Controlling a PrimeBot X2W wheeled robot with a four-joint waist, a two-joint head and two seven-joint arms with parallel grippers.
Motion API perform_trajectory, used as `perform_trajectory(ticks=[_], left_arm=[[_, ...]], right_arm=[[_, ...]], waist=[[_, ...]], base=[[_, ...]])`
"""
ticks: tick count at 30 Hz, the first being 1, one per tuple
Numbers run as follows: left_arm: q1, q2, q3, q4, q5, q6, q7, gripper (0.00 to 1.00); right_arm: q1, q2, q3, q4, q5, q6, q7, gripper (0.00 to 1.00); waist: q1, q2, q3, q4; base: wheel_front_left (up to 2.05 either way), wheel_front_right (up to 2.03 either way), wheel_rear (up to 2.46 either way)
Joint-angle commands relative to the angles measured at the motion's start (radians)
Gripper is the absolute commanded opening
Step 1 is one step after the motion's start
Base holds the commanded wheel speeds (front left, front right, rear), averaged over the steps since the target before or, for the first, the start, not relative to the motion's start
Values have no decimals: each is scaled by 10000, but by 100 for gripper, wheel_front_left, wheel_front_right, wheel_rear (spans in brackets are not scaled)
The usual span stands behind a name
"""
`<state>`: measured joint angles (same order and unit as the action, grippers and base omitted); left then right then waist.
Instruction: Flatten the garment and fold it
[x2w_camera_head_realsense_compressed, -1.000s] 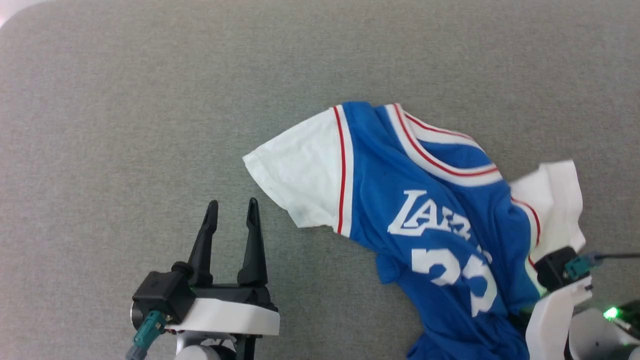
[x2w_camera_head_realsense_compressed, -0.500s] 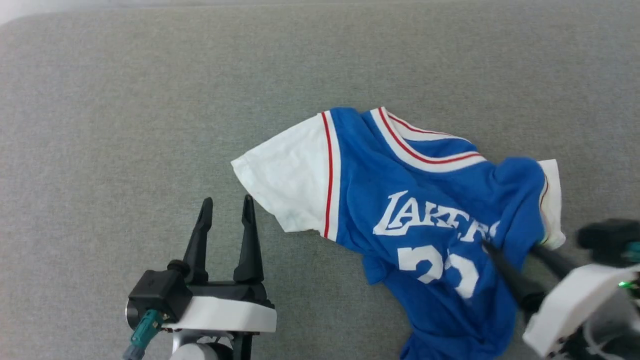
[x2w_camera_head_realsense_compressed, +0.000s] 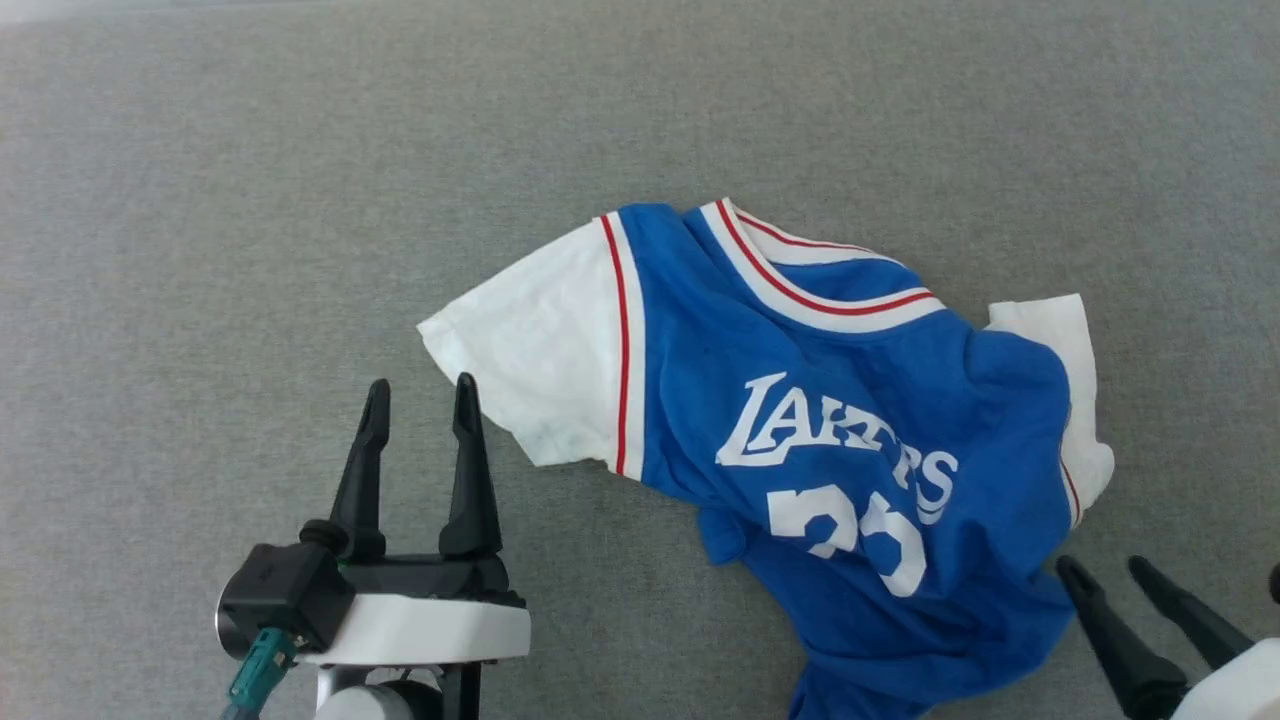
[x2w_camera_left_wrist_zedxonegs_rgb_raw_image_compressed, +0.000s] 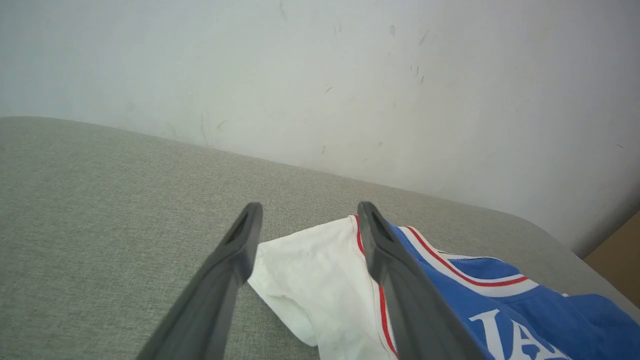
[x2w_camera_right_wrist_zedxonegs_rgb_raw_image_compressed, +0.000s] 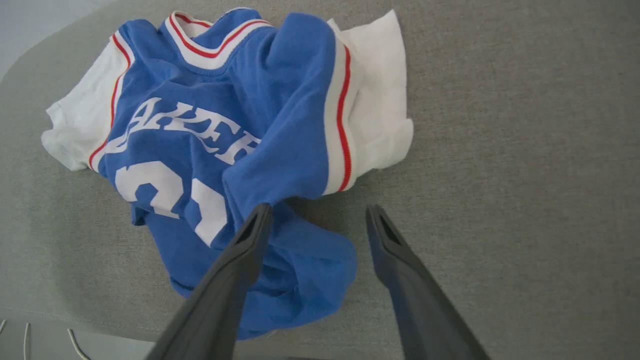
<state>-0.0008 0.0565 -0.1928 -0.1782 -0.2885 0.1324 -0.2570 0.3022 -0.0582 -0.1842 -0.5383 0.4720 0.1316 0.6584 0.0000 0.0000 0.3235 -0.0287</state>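
both my grippers are empty. my left gripper (x2w_camera_head_realsense_compressed: 421, 383) has its two dark fingers parted by a moderate gap and hangs just beside the left-hand white sleeve (x2w_camera_head_realsense_compressed: 520, 370), not touching it as far as i can tell. my right gripper (x2w_camera_head_realsense_compressed: 1104, 563) is likewise spread, holding nothing, just beside the crumpled lower right of the cloth.

the bright blue jersey t-shirt (x2w_camera_head_realsense_compressed: 830, 420), with red stripe trim and white lettering, lies chest-up, right of centre in the head view. its upper left is fairly smooth. the lower body is bunched, and a blue fold rides up against the right-hand white sleeve (x2w_camera_head_realsense_compressed: 1060, 340).

i judge flattening is the step in hand, folding not begun. to do it well i'd pinch only the top layer at the rumpled hem with the right, anchor the left shoulder with the other, and draw apart low and slow, so the fold opens rather than the whole shirt sliding.

the grey woven fabric surface (x2w_camera_head_realsense_compressed: 250, 200) looks matte and grippy, which should help. its near edge lies close under the hem in the right wrist view, so cloth could slip off. behind stands a scuffed pale wall (x2w_camera_left_wrist_zedxonegs_rgb_raw_image_compressed: 350, 75).
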Motion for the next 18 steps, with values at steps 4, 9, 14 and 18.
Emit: perform_trajectory(ticks=[4, 9, 14, 18], left_arm=[[56, 31, 52, -18, 104, -49, -47, 100], [32, 23, 11, 43, 105, -66, -47, 100], [-17, 26, -49, 68, 180, -134, -47, 100], [-54, 39, -92, 87, 345, -176, -47, 100]], right_arm=[[-2, 53, -325, -55, -370, -9, -214, 100], [-539, 72, -673, -136, -886, -9, -1264, 100], [-1570, 76, -898, -204, -1617, -9, -3115, 100], [-2271, 70, -673, -4, -2664, -9, -4914, 100]], waist=[[0, 0, 121, -184], [0, 0, 47, -283], [0, 0, -100, -240], [0, 0, -268, -87]], base=[[0, 0, 0], [0, 0, 0], [0, 0, 0], [0, 0, 0]])
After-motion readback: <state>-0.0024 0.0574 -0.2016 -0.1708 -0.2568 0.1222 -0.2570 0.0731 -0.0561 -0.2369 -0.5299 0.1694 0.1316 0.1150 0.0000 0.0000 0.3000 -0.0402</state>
